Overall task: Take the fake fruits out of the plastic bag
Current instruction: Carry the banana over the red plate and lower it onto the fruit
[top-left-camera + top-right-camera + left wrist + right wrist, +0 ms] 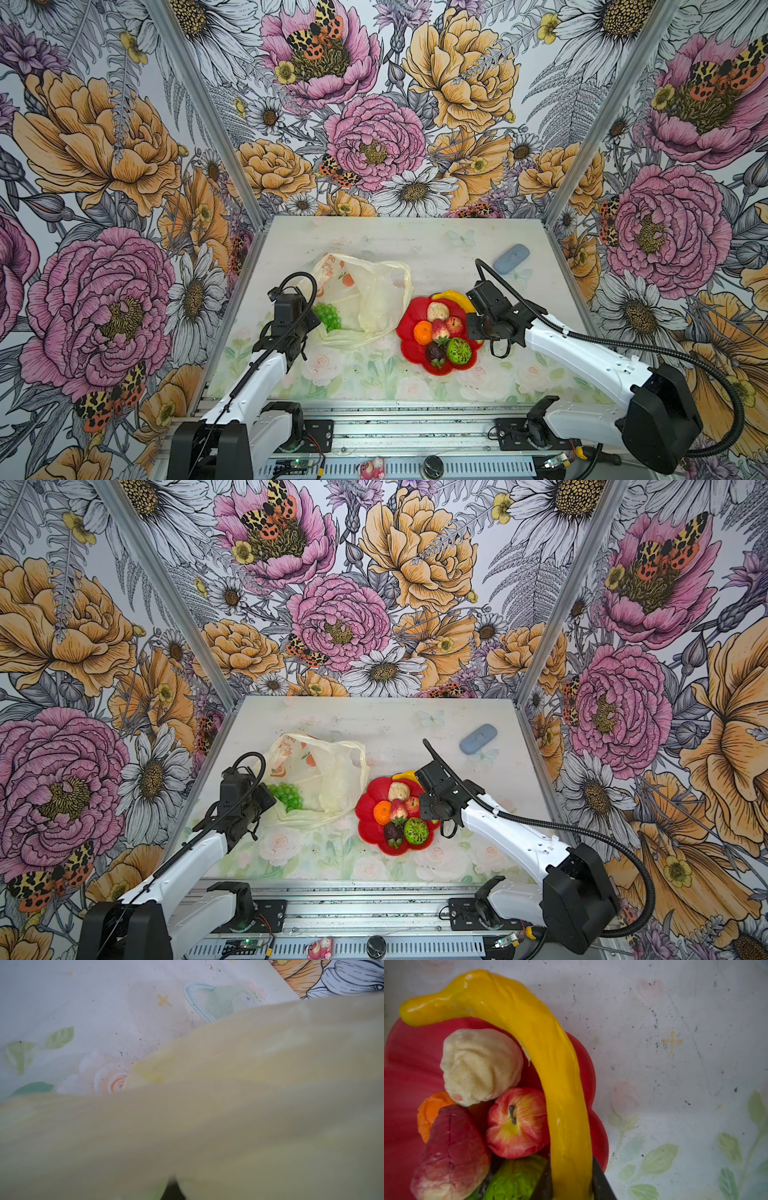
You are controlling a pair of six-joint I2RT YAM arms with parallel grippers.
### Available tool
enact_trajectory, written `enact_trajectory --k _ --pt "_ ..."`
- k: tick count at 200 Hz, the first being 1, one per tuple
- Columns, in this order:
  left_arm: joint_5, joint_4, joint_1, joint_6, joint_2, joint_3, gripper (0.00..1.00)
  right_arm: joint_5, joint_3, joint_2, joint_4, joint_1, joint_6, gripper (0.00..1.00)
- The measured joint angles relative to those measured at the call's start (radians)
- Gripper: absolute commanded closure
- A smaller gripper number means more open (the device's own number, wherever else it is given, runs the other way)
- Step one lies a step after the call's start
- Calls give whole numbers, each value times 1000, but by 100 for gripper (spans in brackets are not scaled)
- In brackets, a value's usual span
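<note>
Lower centre in both top views: red flower-shaped plastic plate (446,370) holding dark mangosteen (435,352), bumpy green fruit (459,351), orange (423,332), strawberry (440,330), small red apple (454,325) and pale pear (438,311). At its far rim: long yellow toy banana (455,298), clamped at one end between the jaws of the right gripper (571,1180). Left of centre: thin cream-yellow translucent plastic bag (374,299), limp and probably slippery, with only the green grape bunch (328,316) showing inside. Light, knobbly, best pinched across its middle. Jaws of the left gripper (172,1188) together, seemingly pinching bag film. Farther, upper right of the table (374,237): grey-blue oblong object (511,258).
</note>
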Motion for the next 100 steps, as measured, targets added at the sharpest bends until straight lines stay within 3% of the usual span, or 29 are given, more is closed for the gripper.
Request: enact_trajectory --k 40,100 --pt "3 2 0 3 0 0 100 -1 -27 19 2 0 35 86" --pt "4 6 0 3 0 0 100 -3 -31 39 13 0 59 72"
